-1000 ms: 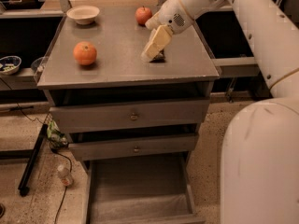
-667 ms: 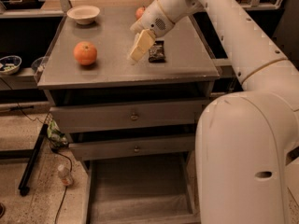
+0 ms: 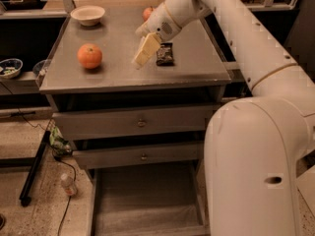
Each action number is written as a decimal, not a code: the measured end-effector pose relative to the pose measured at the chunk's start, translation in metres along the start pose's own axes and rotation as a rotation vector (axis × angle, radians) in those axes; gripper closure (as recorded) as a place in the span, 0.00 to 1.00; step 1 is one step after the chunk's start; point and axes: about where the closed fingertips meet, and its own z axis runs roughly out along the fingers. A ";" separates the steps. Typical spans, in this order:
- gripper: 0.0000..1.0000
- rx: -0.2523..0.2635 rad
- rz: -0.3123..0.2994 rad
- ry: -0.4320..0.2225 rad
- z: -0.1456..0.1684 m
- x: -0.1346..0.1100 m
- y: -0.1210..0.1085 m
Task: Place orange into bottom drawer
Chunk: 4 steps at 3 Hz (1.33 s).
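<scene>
The orange (image 3: 89, 56) rests on the left part of the grey cabinet top (image 3: 118, 75), touching nothing else. My gripper (image 3: 144, 53) hangs just above that top, to the right of the orange with a clear gap between them, its tip pointing down and left. Nothing shows in its grasp. Below, the bottom drawer (image 3: 147, 200) is pulled out and its pale floor is bare. My white arm fills the right side of the view.
A dark snack packet (image 3: 165, 54) lies just right of the gripper. A red apple (image 3: 146, 13) and a pale bowl (image 3: 88, 14) sit at the back of the top. The two upper drawers (image 3: 140, 123) are closed. A small bottle (image 3: 68, 185) stands on the floor at left.
My gripper has shifted slightly left across the cabinet top, from over the snack packet to just left of it, still well clear of the orange. The orange has not moved.
</scene>
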 end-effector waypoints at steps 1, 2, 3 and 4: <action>0.00 -0.003 0.001 -0.025 0.011 -0.001 -0.007; 0.00 -0.005 -0.034 -0.103 0.034 -0.020 -0.024; 0.00 -0.018 -0.028 -0.214 0.050 -0.032 -0.042; 0.00 -0.018 -0.028 -0.215 0.051 -0.032 -0.042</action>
